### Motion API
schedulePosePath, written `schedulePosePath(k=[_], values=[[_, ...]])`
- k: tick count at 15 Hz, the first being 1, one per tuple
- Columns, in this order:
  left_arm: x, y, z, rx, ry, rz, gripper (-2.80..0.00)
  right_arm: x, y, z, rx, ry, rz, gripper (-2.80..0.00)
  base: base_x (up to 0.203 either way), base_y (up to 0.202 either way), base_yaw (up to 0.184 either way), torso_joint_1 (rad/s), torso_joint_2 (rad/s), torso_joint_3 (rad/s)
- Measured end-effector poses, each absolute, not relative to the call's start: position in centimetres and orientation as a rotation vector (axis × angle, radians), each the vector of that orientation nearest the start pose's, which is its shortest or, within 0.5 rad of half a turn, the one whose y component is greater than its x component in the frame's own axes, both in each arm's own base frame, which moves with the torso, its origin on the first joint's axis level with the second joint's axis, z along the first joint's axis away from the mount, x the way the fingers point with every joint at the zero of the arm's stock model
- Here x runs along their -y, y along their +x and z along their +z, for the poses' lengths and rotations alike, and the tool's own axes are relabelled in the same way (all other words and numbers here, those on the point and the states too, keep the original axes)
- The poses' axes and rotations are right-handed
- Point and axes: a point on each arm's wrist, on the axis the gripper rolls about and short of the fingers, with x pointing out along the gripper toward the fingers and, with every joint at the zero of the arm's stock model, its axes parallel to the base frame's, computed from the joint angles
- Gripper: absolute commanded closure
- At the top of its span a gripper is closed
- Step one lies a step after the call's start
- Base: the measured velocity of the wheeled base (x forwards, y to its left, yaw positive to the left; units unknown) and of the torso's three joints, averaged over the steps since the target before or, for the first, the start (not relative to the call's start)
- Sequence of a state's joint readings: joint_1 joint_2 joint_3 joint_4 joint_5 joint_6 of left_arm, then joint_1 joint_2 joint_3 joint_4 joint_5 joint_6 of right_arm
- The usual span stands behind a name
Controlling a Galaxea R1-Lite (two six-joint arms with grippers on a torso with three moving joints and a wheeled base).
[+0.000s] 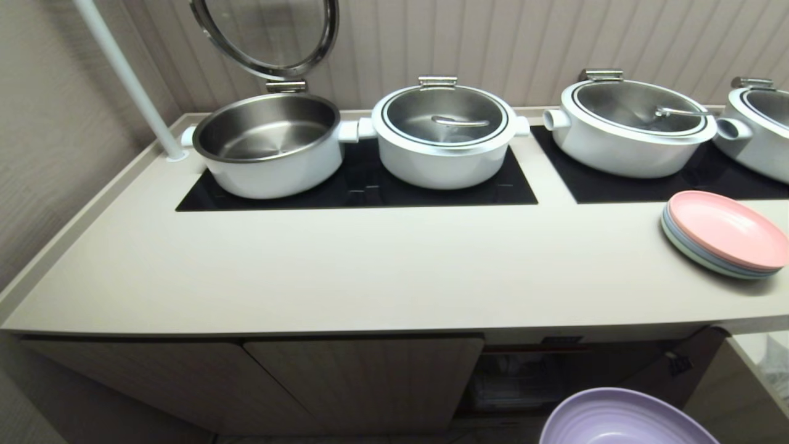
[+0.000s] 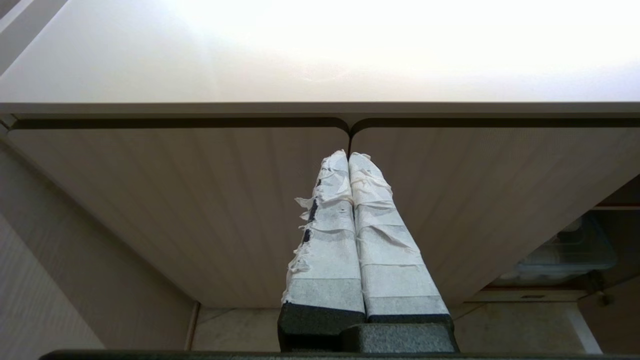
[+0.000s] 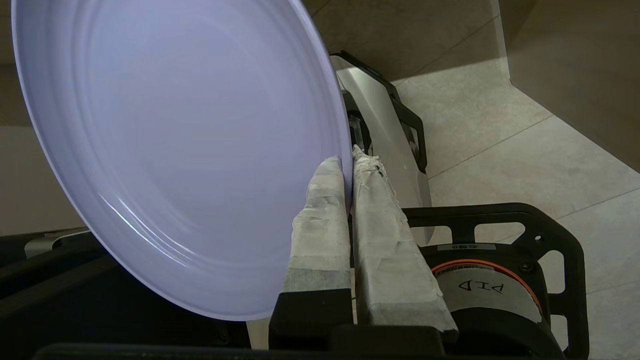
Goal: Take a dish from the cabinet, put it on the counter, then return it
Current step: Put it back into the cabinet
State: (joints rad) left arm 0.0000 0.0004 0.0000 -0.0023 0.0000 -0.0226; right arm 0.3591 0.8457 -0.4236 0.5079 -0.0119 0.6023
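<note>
Right wrist view gave the clearest look: the right gripper [image 3: 348, 165] pinched the rim of the dish [image 3: 170, 150], carrying it tilted, probably to clear the cabinet [image 1: 542, 376] opening. The head view caught only its edge below the desk [image 1: 370, 271]. The left gripper [image 2: 349, 157] hung pressed together, empty, before closed doors.

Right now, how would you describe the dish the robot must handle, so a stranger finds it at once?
Look below the front edge of the long beige counter, before the open cabinet. There the right gripper pinches the rim of a lavender plate. Unlike the pink-topped plate stack on the counter, it is single, purple and held up.
</note>
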Motion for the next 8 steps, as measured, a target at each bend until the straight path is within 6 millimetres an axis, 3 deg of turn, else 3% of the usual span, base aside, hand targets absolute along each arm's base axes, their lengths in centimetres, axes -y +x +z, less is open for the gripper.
schedulePosePath(k=[8], values=[[0.00, -2.28, 7.58, 0.002, -0.023, 0.000, 0.00, -1.87, 5.05, 14.39, -0.960, 0.384, 0.043, 0.00, 0.000, 0.000, 0.000, 0.000, 0.00, 0.000]])
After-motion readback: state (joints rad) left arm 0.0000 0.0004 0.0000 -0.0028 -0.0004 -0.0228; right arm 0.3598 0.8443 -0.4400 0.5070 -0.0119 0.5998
